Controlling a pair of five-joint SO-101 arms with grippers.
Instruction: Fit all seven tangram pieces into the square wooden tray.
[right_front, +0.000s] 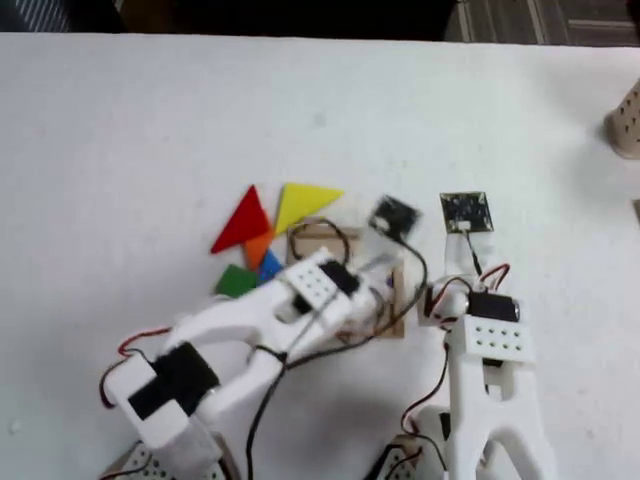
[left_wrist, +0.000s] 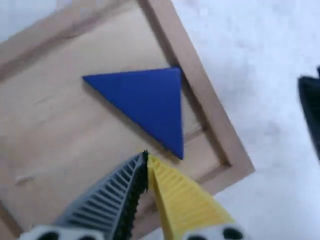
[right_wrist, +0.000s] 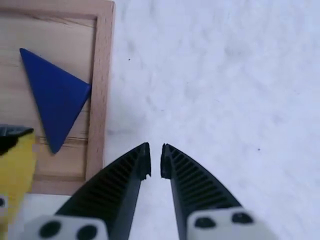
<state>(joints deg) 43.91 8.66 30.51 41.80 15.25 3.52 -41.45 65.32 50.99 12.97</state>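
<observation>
The square wooden tray (left_wrist: 205, 95) sits mid-table, toward the near edge where both arms are based. One tangram piece is inside it: a large flat blue triangle (left_wrist: 150, 107). It lies close to a tray corner but skewed, with its right-angle corner turned to the rim and its long side running diagonally across the tray floor. The left gripper (left_wrist: 146, 159), one grey finger and one yellow, hangs over the tray with fingers pressed together on nothing, its tips just at the triangle's sharp corner. The black-fingered right gripper (right_wrist: 155, 161) is over bare table just outside the tray's right rim, fingers a narrow slit apart and empty. Five loose pieces cluster off the tray's far-left corner: a red triangle (right_front: 243, 222), a yellow triangle (right_front: 303, 204), an orange piece (right_front: 258, 247), a small blue piece (right_front: 270, 266) and a green piece (right_front: 236, 281). Judgement: the cluster lies on the left arm's side, so that arm is nearer for the next pick, and the blue triangle probably needs squaring into its corner. The white table (right_front: 150, 120) is matt and faintly textured. A tan perforated object (right_front: 625, 120) stands at its right edge, and beyond the far edge the room is dark.
</observation>
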